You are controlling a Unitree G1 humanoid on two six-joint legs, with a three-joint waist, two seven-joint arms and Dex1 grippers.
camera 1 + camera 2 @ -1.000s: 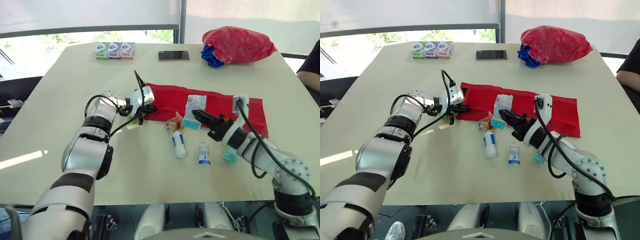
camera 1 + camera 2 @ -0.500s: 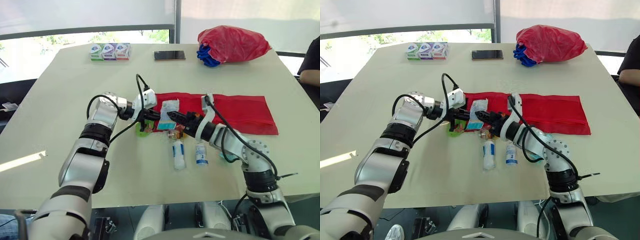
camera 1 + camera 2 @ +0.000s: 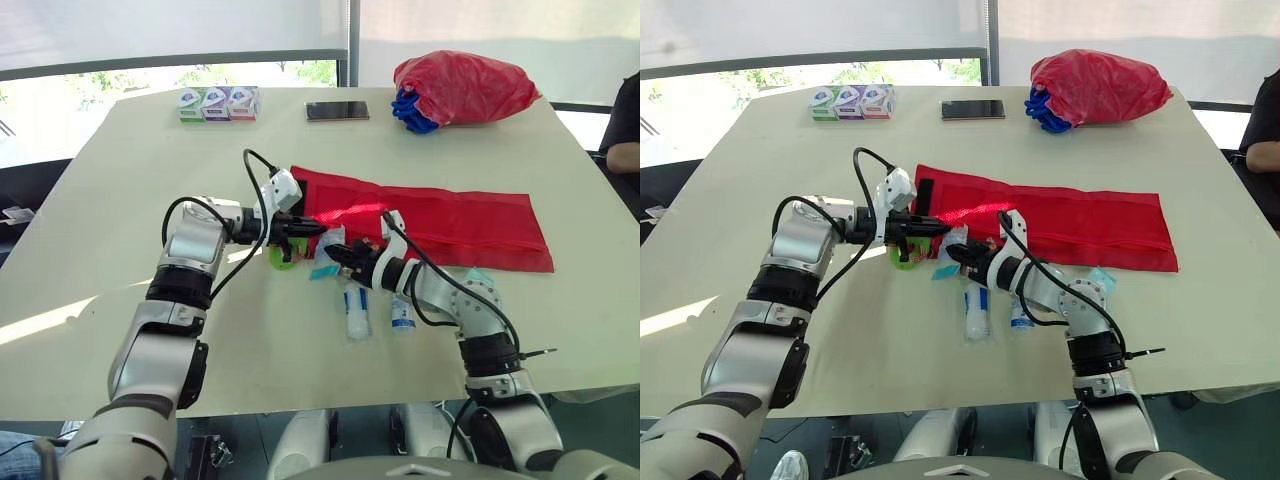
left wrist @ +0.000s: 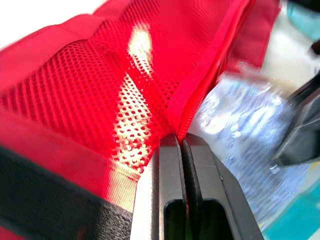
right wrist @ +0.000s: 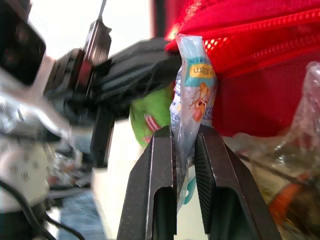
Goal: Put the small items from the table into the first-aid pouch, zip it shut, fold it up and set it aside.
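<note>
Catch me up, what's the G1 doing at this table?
It is loading the red first-aid pouch. The left tool is shut on the edge of the pouch's mesh pocket, holding it up. The right tool pinches a small blue packet at that opening, not yet inside. Two small bottles and a green item lie unpacked on the table beside the pouch, which lies unfolded.

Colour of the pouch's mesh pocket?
Red; the mesh pocket shows best in the left wrist view.
</note>
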